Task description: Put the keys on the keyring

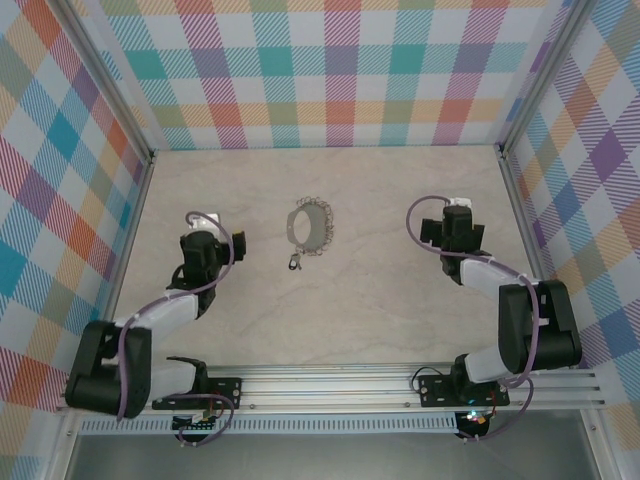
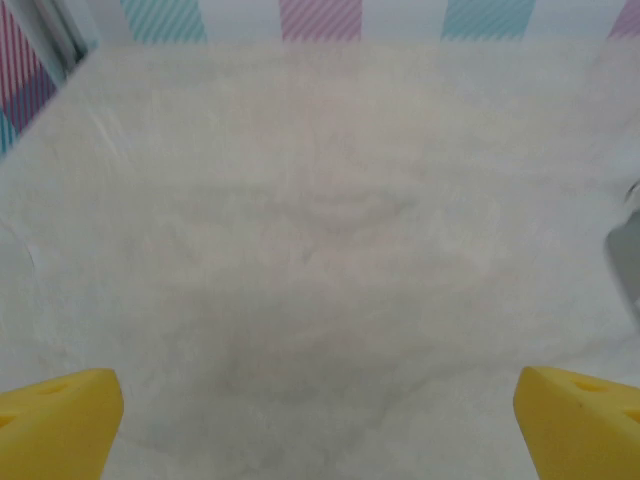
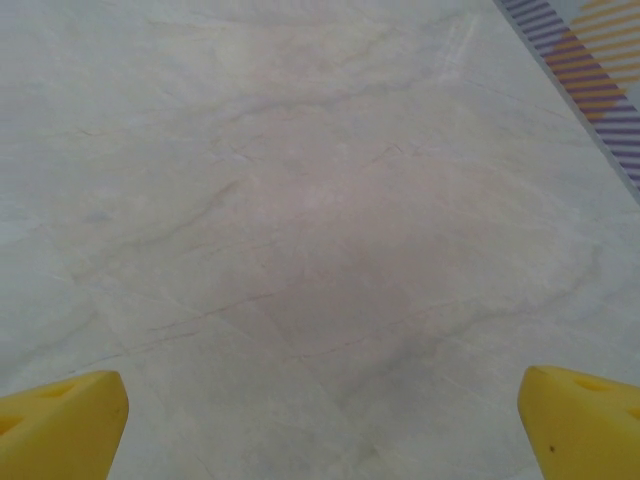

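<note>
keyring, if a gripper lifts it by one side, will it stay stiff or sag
The keyring looks like a solid plate, its rim edged with small loops, so it will probably stay stiff rather than sag. It is thin and flat on the smooth table, so a push may slide it.

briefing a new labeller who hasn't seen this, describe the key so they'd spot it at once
Start from the pale marbled table inside the checked walls: near its middle lies a thin grey scalloped keyring. Just off the ring's near rim sits the key, a tiny dark speck, far smaller than the ring and dark where the ring is grey.
</note>
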Robot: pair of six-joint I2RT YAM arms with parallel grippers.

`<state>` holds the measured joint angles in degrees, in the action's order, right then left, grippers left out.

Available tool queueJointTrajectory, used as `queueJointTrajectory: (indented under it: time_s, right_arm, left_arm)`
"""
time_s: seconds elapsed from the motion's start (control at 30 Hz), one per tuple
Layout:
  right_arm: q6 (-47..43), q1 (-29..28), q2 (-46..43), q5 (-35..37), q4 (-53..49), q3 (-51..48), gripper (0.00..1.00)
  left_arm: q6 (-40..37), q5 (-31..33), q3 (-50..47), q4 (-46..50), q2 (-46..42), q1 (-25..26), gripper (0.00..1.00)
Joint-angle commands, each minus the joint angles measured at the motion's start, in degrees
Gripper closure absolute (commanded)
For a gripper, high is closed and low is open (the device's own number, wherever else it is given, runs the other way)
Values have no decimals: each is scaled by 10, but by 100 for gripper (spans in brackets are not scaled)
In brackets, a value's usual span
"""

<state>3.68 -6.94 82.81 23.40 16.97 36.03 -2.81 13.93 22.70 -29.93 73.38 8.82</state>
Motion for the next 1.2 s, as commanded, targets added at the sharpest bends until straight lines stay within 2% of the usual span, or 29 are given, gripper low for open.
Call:
queueJointTrajectory:
  time_s: [0.0,0.17,0.23,0.3,0.33,0.37,0.4,0.53,1.17]
  right_arm:
    - [-32,2,-12,-41,120,-48,0]
    - [-40,2,22,-56,380,-169,0]
    - [-37,6,10,-79,372,-178,0]
    - [-47,13,43,-122,423,-193,0]
    - [-57,13,70,-129,480,-199,0]
    - [-58,13,63,-138,461,-193,0]
    - [-52,19,46,-154,387,-172,0]
    - [-17,67,54,-214,314,-127,0]
    - [-24,59,52,-203,316,-130,0]
  left_arm:
    - [1,-24,-35,-165,61,-15,0]
    - [-3,-58,-27,-204,121,-26,0]
    - [-6,-68,-25,-219,145,-27,0]
    - [-4,-72,-14,-222,159,-30,0]
    - [-3,-73,-6,-193,157,-32,0]
    - [-3,-80,-4,-199,163,-34,0]
    - [-5,-86,4,-178,160,-35,0]
    - [7,-116,20,-155,165,-55,0]
    - [12,-125,21,-154,167,-60,0]
